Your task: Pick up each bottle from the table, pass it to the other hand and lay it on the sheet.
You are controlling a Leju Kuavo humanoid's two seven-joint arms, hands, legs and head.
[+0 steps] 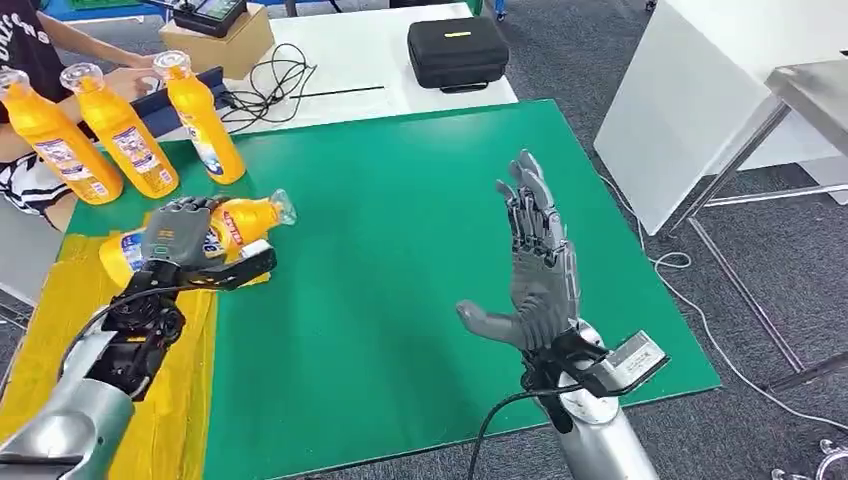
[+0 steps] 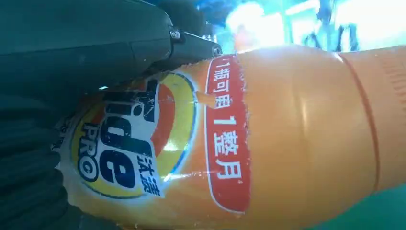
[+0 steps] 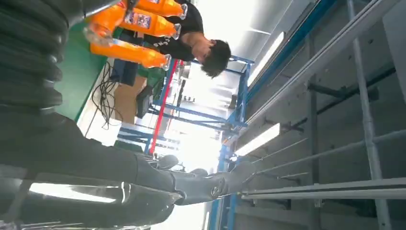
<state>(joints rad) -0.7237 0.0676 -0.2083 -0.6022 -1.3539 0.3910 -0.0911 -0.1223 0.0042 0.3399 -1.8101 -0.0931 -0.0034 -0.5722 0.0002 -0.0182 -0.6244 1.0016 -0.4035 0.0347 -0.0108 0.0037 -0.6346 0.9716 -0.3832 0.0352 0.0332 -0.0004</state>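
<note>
While a green mat (image 1: 420, 230) covers most of the table, a yellow sheet (image 1: 180, 400) lies along its edge under the left arm, and grey carpet, a white table (image 1: 350, 60) with a black case (image 1: 457, 50), a cardboard box (image 1: 225, 40) and loose cables (image 1: 275, 85) surround it. The left hand (image 1: 180, 240) grips an orange bottle (image 1: 245, 220) lying sideways, held just over the border of sheet and mat, its cap pointing toward the right hand. Beyond the left hand stand 3 more orange bottles (image 1: 120, 130) upright in a row on the mat, with a seated person (image 1: 30, 60) just behind them. The right hand (image 1: 535, 270) is raised well apart from the held bottle, palm facing it, fingers spread and holding nothing. Close up, the left wrist view shows the bottle's label (image 2: 139, 139), blue lettering on a yellow and orange disc beside a red band of white characters. Looking upward, the right wrist view catches ceiling lights (image 3: 261, 139), blue framing (image 3: 234, 91) and the standing bottles.
</note>
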